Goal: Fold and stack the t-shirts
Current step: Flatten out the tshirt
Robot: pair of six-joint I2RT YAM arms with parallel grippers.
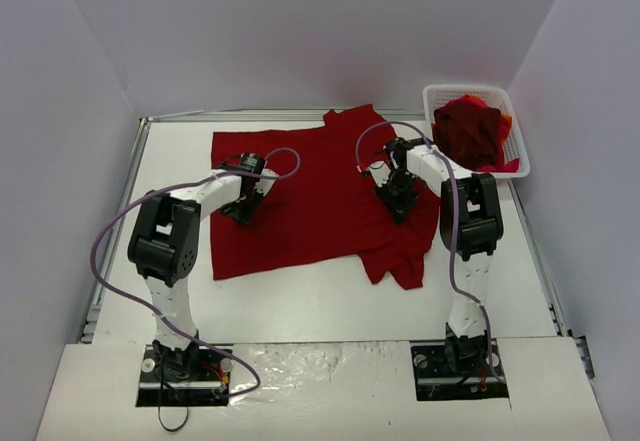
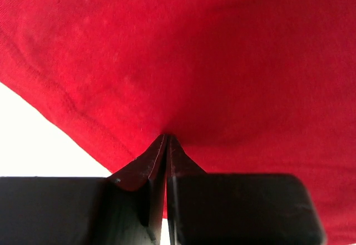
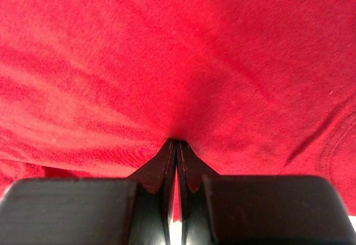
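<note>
A red t-shirt [image 1: 305, 196] lies spread mid-frame. At its left edge the left gripper [image 1: 244, 208], and toward its right the right gripper [image 1: 401, 207], are clamped tight, apparently pinching cloth. Other shirts [image 1: 470, 133] fill the basket [image 1: 470, 89], upper right.

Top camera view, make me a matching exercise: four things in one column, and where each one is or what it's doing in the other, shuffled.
1. left hand
2. right hand
3. white basket
4. spread t-shirt

A. far right corner, holding heaped shirts
B. shut on cloth at the shirt's left edge
C. covering the middle of the table
D. shut on cloth on the shirt's right side

Pairs: 1-B, 2-D, 3-A, 4-C
</note>
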